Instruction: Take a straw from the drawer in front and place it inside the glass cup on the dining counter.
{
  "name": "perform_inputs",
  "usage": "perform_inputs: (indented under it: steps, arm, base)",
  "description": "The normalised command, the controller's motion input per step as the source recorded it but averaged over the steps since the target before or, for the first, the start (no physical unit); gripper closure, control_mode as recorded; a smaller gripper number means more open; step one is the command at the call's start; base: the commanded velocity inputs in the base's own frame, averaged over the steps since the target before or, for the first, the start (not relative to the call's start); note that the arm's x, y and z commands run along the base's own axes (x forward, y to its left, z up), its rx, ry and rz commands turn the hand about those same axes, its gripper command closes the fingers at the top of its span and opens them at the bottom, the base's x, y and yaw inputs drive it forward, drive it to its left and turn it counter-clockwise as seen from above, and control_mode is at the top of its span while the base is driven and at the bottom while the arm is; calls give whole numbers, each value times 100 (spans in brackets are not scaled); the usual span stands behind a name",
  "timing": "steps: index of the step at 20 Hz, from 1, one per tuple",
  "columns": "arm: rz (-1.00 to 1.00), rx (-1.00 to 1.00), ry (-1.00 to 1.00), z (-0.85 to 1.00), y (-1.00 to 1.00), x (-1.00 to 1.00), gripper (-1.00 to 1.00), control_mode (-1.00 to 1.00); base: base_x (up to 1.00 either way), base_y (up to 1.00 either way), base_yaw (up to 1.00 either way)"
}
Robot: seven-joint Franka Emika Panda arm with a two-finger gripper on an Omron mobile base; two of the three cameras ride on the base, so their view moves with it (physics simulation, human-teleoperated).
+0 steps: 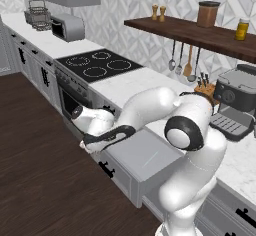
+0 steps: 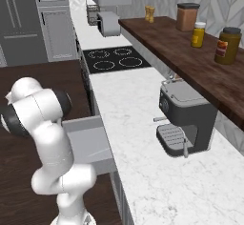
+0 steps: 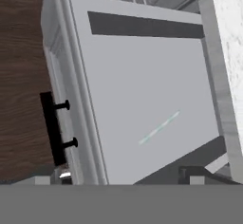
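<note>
Grey drawer (image 3: 147,99) stands pulled out from under the marble worktop (image 2: 143,124), its black bar handle (image 3: 53,129) at the front. A pale thin straw (image 3: 159,128) lies slantwise on the drawer floor, nothing covering it. The gripper (image 1: 92,144) hangs over the drawer's front edge; whether its fingers are spread I cannot tell.

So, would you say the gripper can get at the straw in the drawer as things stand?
Probably yes: the drawer is pulled open, the straw lies alone on its bare floor, and the gripper hangs above with nothing between.
</note>
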Motion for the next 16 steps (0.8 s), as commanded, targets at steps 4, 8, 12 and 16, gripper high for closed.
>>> perform_inputs:
  steps: [4,8,12,16]
  arm:
    - [-6,11,11,18,-83,58,-100,-100]
    - [0,2,7,-17,-50,44,-100,-100]
    - [0,6,18,-49,-33,54,-100,-100]
    - [0,12,21,-70,-2,52,-100,-100]
  base:
    - [0,0,0]
    - [0,0,0]
    - [0,0,0]
    - [0,0,0]
